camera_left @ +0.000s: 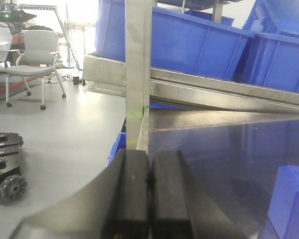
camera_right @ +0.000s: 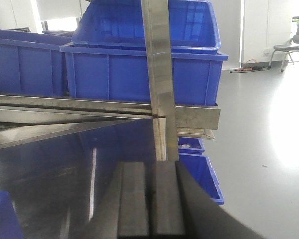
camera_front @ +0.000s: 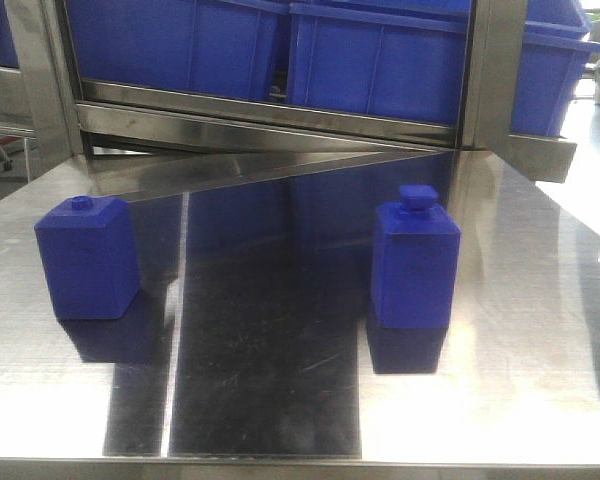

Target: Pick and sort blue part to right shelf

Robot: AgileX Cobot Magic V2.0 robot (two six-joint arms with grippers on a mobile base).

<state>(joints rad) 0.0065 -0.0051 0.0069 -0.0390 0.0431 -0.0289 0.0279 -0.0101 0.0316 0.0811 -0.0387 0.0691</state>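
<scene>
Wrist views: left gripper, right gripper closed, empty.

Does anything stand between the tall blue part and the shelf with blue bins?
Nothing visible does: only bare steel table lies between the blue part and the right shelf behind it.

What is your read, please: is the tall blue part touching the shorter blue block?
Apart. The front view shows bare steel table between the blue part and the shorter block.

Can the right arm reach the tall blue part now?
Probably yes: the blue part stands free on the table, apart from the shorter block; the right gripper is shut and must open.
</scene>
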